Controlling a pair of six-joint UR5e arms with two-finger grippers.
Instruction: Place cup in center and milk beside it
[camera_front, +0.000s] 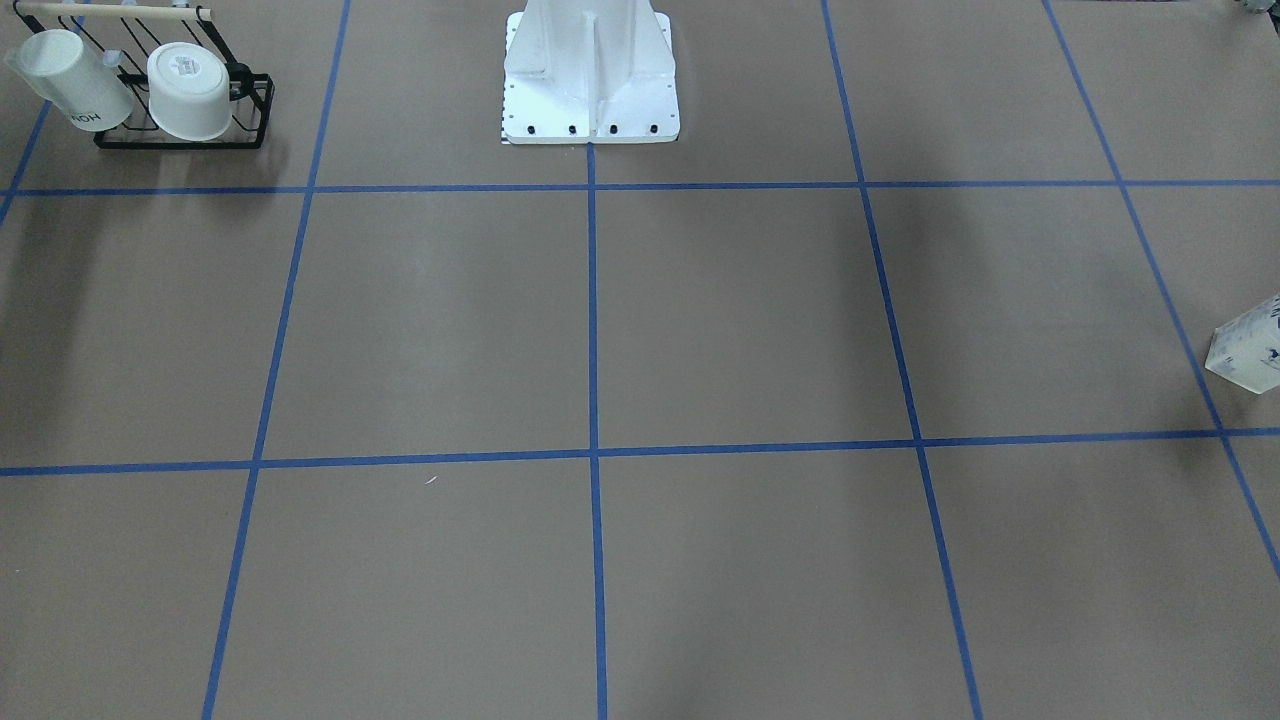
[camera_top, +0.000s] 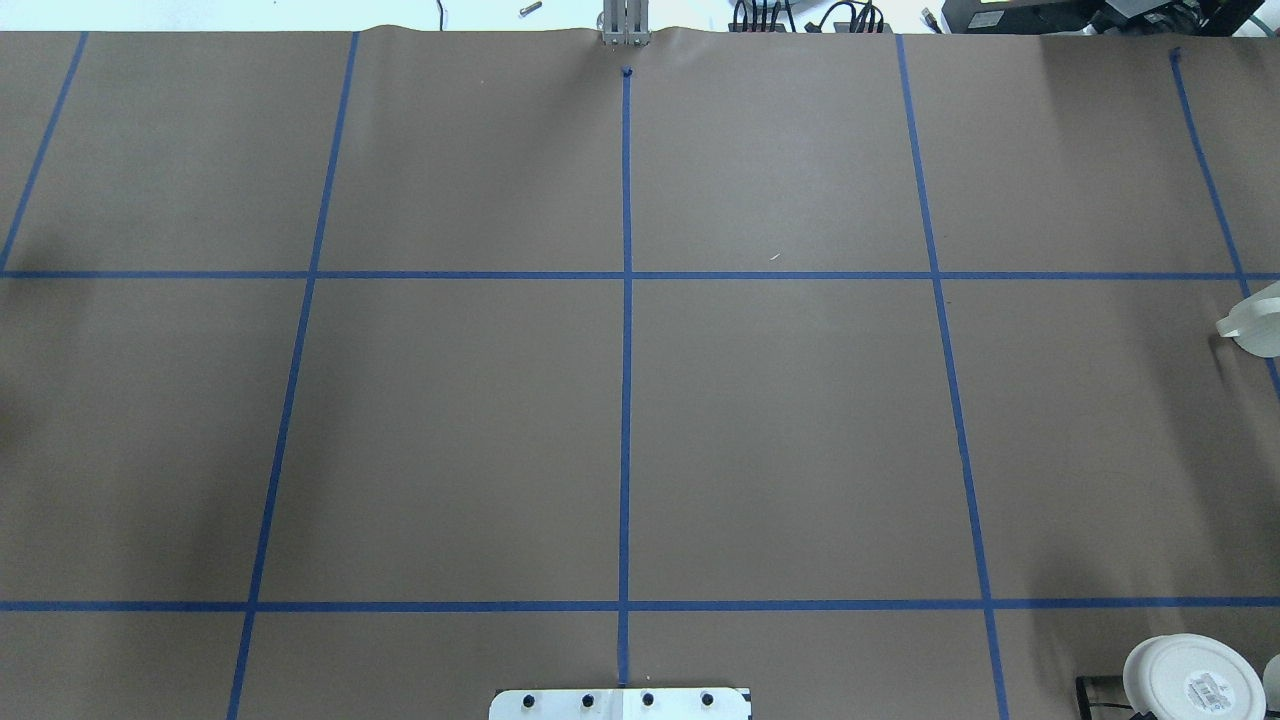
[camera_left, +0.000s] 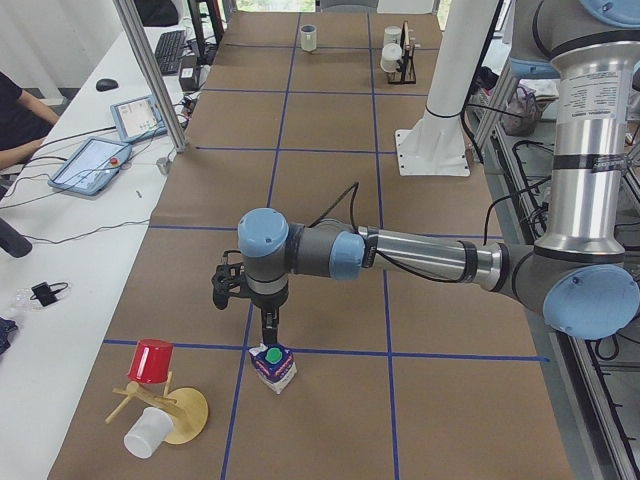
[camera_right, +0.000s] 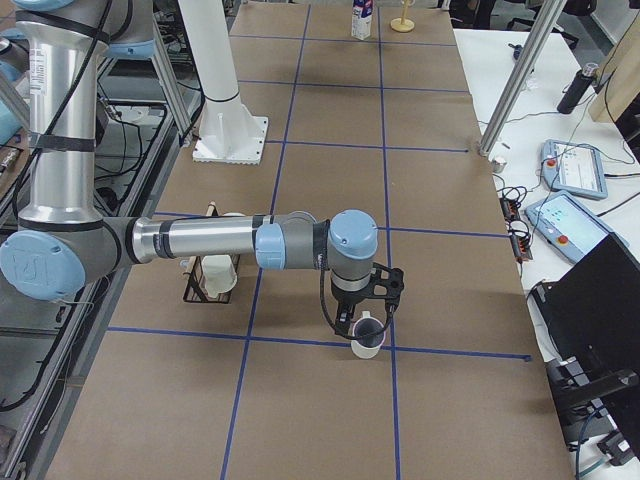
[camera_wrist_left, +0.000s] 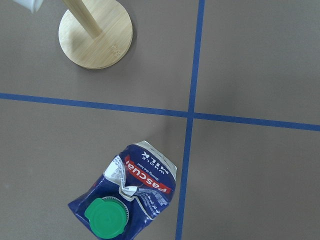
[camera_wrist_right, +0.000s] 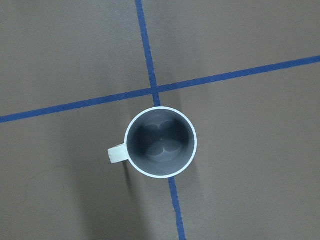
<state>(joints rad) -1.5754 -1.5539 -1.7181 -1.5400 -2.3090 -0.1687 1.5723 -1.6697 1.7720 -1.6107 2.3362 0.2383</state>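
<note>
Cup (camera_wrist_right: 160, 141) upright on a tape line (camera_wrist_right: 145, 50) at the worktop's (camera_top: 450, 430) right end; milk (camera_wrist_left: 127, 192) at the left end. Cup rigid, glazed: I would grip its rim. Milk light, dented: grip low, gently. Left end effector (camera_left: 268, 338), right end effector (camera_right: 365, 322): opening I cannot tell.

Matt brn paper surface (camera_top: 450, 450), glossy milk ctn (camera_wrist_left: 135, 185), smooth cup (camera_wrist_right: 160, 142), wood stand (camera_wrist_left: 95, 32).

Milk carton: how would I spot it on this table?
At the table's near end in the exterior left view, a wooden mug stand holds a red cup. Beside it, by a blue tape crossing, stands the milk carton: the only box, dark blue with green cap.
</note>
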